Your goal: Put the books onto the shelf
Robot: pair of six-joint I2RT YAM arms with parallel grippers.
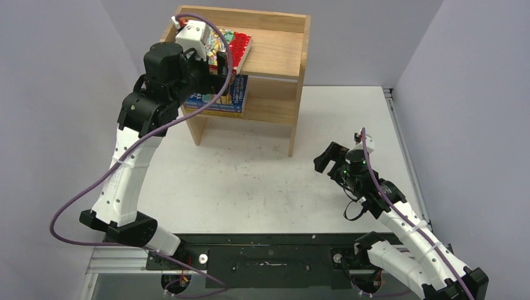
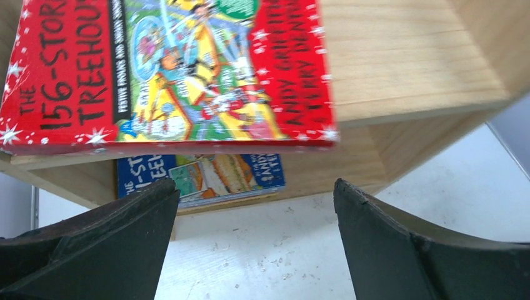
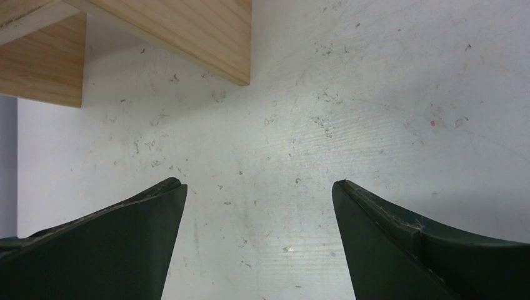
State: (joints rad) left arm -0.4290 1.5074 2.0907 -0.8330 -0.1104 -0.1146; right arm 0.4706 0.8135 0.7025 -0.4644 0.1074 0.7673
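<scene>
Red-bordered book (image 2: 169, 75): lies flat, cover up, on the left part of the shelf's rimmed top, with its near edge reaching the front lip. The title on the cover reads "The 156-Storey Treehouse".

Shelf (image 1: 275, 53): light natural wood, standing upright at the far side of the surface (image 1: 250, 181).

Blue book (image 1: 232, 97): lies flat on the inner shelf at the left, directly below the red-bordered book. A yellowish edge shows under it. I cannot count what lies beneath.

My left hand (image 2: 256, 194): raised to the level of the shelf top, at its left front and just short of the red-bordered book. The jaws stand wide apart. In the wrist view both fingers (image 2: 112, 237) are clear of the book and the wood, and only the blue book's lower edge, the shelf front and the surface show in the gap. In the top view my own wrist hides the fingertips, so I cannot confirm contact from there.

My right hand (image 3: 259, 184): low over the bare surface, on the right, near the foot of the shelf's right side panel but apart from it. The jaws stand wide apart, and only the scuffed white surface shows in the gap.
</scene>
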